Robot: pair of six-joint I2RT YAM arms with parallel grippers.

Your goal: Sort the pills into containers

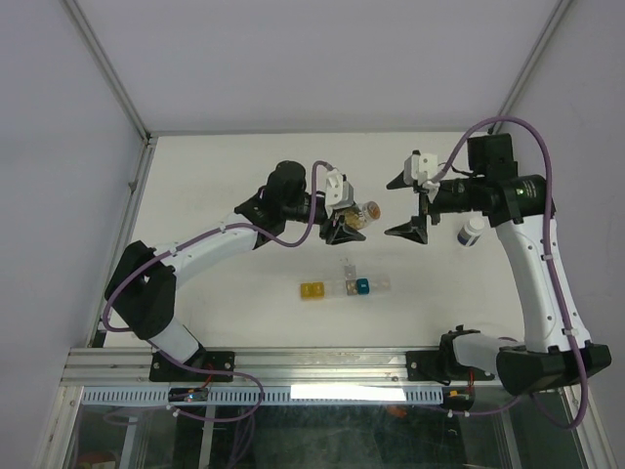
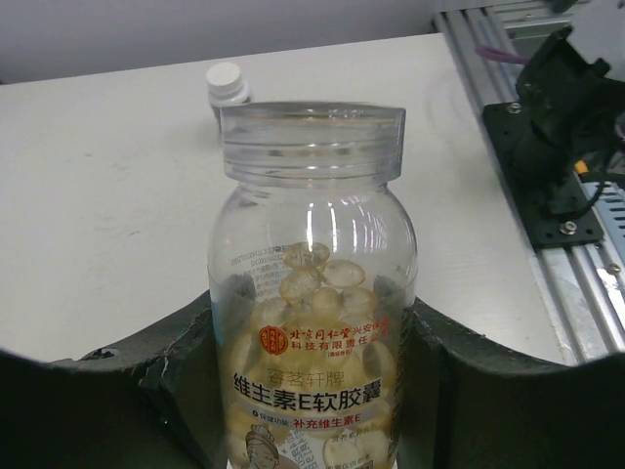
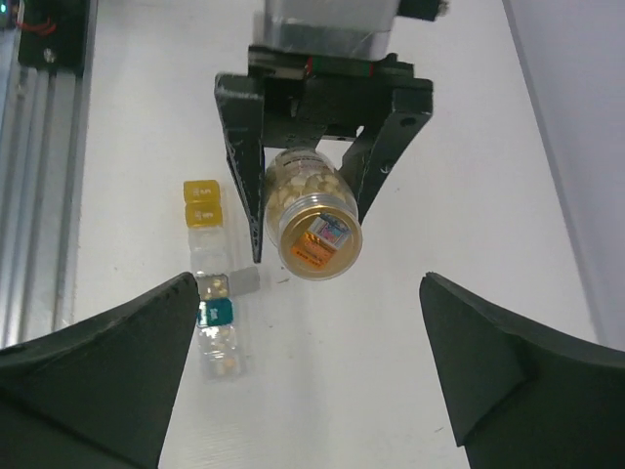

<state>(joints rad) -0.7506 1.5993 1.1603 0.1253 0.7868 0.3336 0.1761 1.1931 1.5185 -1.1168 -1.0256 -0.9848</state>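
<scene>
**A:** From above, how much room is there?

**B:** The white desk (image 1: 244,176) lies bare toward its far edge and the side walls. A metal rail (image 1: 293,363) bounds the near edge. The left fingers (image 1: 342,233) are clamped on a clear pill bottle (image 1: 367,213), held over mid-desk. The right fingers (image 1: 408,231) stand wide apart just beside it, not touching. The containers (image 1: 344,287) sit in a row nearer the rail, and a small white bottle (image 1: 471,233) stands off to the right.

**A:** And the left wrist?

**B:** The bottle is smooth, round, transparent plastic with a printed label, and its ribbed clear lid (image 2: 311,142) is on. Glossy pale-yellow oval pills (image 2: 312,283) are heaped inside. Matte black fingers press both flanks.

**A:** The right wrist?

**B:** The bottle's round end faces the camera between the spread fingers, with open desk on either side. The small square cells lie on the desk in a line left of the bottle: yellow cells (image 3: 202,203), grey cell (image 3: 210,284) with its lid flipped open, teal cell (image 3: 215,313), clear cell (image 3: 223,357).
</scene>
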